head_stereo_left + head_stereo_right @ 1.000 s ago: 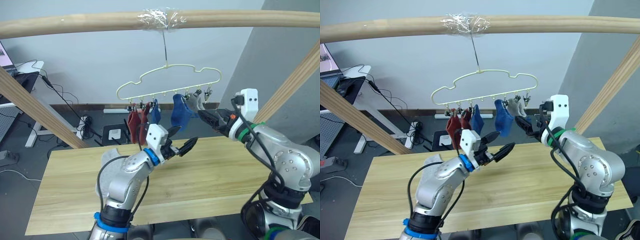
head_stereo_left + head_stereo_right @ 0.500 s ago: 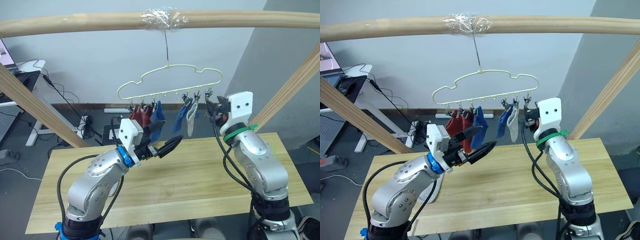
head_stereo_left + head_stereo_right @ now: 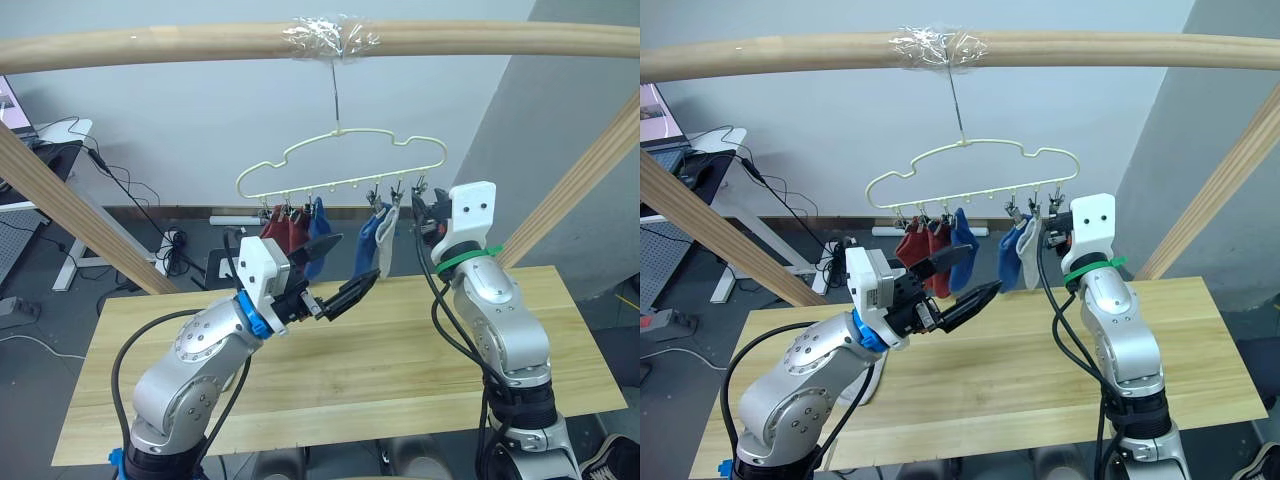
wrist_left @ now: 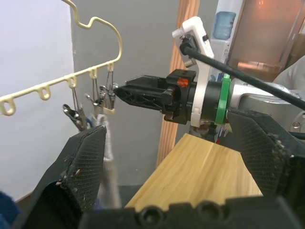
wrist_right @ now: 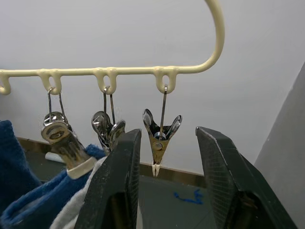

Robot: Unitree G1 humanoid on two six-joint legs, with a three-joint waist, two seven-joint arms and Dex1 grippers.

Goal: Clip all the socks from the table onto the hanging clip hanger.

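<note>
Knit socks point(image 3: 300, 232) on wavy wire hanger point(image 3: 340, 165)

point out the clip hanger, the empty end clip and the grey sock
clip hanger point(image 3: 340, 152), left eye view, on its wavy top wire
empty end clip point(image 5: 160, 133), right wrist view, on its metal body
grey sock point(image 3: 387, 243), left eye view, on its hanging middle

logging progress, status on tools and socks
Left tool open, empty, over table. Right tool open, empty, at end clip. Five socks clipped on clip hanger. Nothing in the way.
</note>
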